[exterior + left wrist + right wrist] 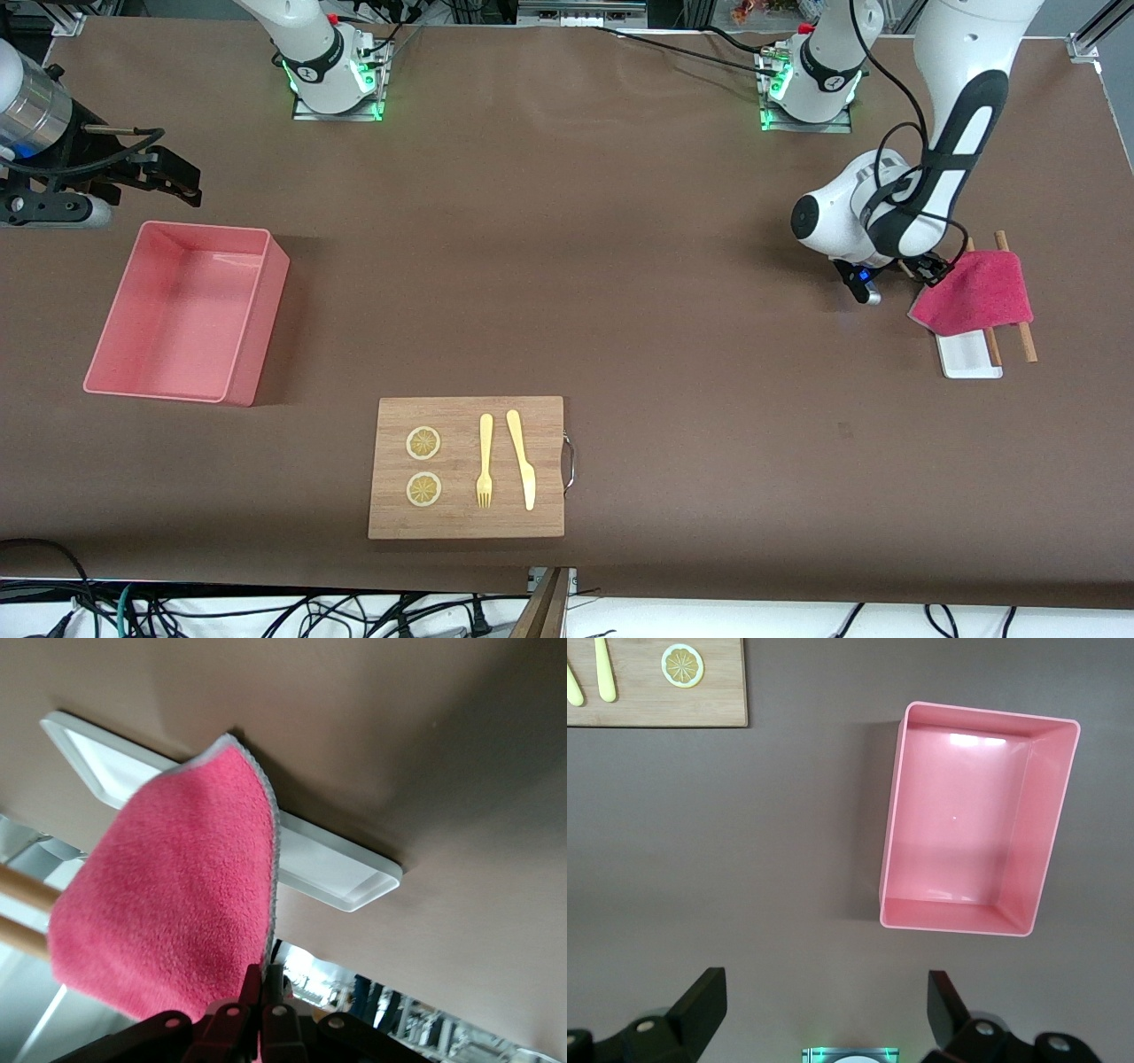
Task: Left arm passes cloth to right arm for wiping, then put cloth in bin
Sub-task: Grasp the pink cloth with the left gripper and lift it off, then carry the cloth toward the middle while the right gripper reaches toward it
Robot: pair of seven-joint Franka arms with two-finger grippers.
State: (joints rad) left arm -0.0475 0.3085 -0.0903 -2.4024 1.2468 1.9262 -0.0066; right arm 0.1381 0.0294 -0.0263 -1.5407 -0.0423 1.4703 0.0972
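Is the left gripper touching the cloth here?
Touching. In the left wrist view the left gripper is shut on the edge of the pink cloth, pinching it between its fingertips over the white tray.

Cloth (974,292): small terry square, magenta-pink face showing, pale stitched edge. Draped over a white tray (970,359) and two wooden sticks (1019,332) at the left arm's end of the bench; one corner raised and pinched between the closed fingers of the left hand (262,992), the rest sloping down onto the tray.

Bin (190,310): pink rectangular plastic tub, low walls, glossy inside, nothing in it. Stands upright on the bench at the right arm's end, well apart from the cloth, its long side running toward the front camera.
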